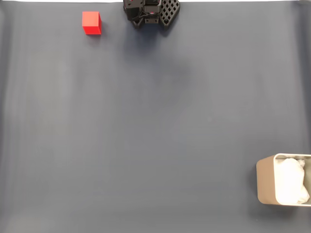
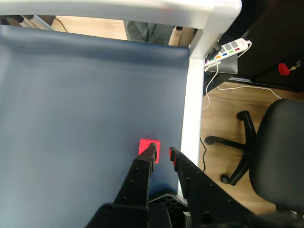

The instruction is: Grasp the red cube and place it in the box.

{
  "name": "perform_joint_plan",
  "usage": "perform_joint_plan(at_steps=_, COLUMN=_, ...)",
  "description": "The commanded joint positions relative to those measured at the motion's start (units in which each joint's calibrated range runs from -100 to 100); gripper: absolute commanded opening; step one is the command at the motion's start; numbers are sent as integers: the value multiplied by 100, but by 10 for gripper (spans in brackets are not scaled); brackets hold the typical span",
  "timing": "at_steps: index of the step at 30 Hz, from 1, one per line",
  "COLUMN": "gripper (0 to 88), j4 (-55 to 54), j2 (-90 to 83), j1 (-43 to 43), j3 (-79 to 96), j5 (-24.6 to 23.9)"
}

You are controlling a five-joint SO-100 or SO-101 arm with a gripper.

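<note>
1. In the fixed view we see the cube (image 1: 91,22) resting on the dark blue mat (image 1: 146,121), near the top edge and toward the left.
2. Just to its right in that view, at the top edge, sits the black arm (image 1: 150,12); it and the cube are apart, not touching.
3. The box (image 1: 284,187) stands in the lower right corner of the fixed view, partly cut by the frame, well apart from the cube. Its beige wall faces left and something white lies inside.
4. In the wrist view we look along the gripper (image 2: 161,153), whose two black fingers (image 2: 140,173) rise from the bottom edge with a narrow gap between the tips.
5. The cube (image 2: 148,148) shows just beyond the tips, partly behind the left finger; nothing sits between the jaws, so we read the gripper as slightly parted and holding nothing.
6. Beside the mat in the wrist view we see a white table frame (image 2: 192,99), a wooden floor (image 2: 223,118), a power strip (image 2: 230,49) and a black chair (image 2: 275,142).
</note>
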Motion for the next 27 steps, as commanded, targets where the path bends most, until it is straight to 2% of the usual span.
perform_joint_plan(at_steps=1, gripper=82, j4=74, j2=-58, j1=151, j3=-7, j5=44)
perform_joint_plan(at_steps=12, gripper=176, j4=615, j2=-41, j1=357, j3=258, j5=63)
perform_joint_plan(at_steps=27, gripper=266, j4=492, j2=159, j1=379, j3=732, j5=44)
